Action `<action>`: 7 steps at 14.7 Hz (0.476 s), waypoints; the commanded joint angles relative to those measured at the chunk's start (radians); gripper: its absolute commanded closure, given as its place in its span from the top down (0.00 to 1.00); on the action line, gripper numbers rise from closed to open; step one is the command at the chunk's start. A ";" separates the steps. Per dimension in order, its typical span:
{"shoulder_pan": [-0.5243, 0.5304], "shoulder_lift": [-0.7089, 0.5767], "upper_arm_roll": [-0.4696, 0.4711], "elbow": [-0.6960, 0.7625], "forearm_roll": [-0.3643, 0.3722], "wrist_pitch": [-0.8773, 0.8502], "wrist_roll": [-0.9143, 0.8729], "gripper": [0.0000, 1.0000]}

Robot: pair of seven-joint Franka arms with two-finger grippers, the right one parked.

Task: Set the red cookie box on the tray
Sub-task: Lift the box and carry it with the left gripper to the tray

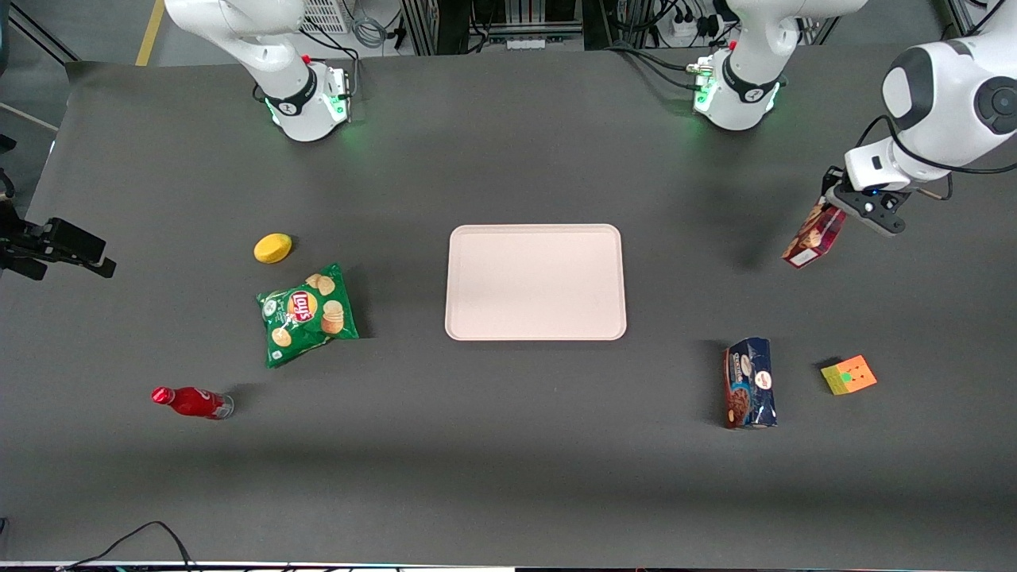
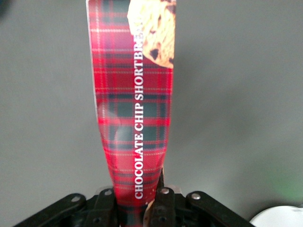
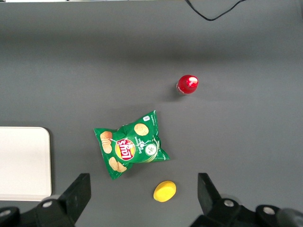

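Dark grey tabletop seen from the front. At the right edge of the frame, the working arm's end effector clamped on the upper end of the red cookie box, the carton hanging tilted above the tabletop with a soft shadow beside it, well apart from the tray. Tray at centre frame, pale pinkish-cream, nothing on it.

In the wrist view, the red cookie box stretching away from the camera, plaid pattern and white lettering "CHOCOLATE CHIP SHORTBREAD" partly cut off by the frame edge, a cookie picture cropped likewise. Near end of the carton pinched between the dark fingers, visibly squeezed narrower there; fingertips themselves cut off by the frame.

Lower right of the front frame: dark blue cookie pack lying flat, colourful puzzle cube just beside it toward the working arm's end. Left half of the frame: green chip bag, yellow rounded object above it, hard to identify, and red bottle standing upright at lower left.
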 commanded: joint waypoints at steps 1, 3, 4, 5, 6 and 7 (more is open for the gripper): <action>-0.007 0.001 -0.217 0.242 -0.051 -0.265 -0.276 0.00; -0.007 0.018 -0.400 0.325 -0.103 -0.316 -0.518 0.00; -0.007 0.043 -0.483 0.363 -0.113 -0.318 -0.639 0.00; -0.007 0.078 -0.561 0.405 -0.117 -0.317 -0.765 0.00; -0.007 0.122 -0.628 0.447 -0.117 -0.307 -0.869 0.00; -0.007 0.176 -0.678 0.484 -0.117 -0.294 -0.963 0.00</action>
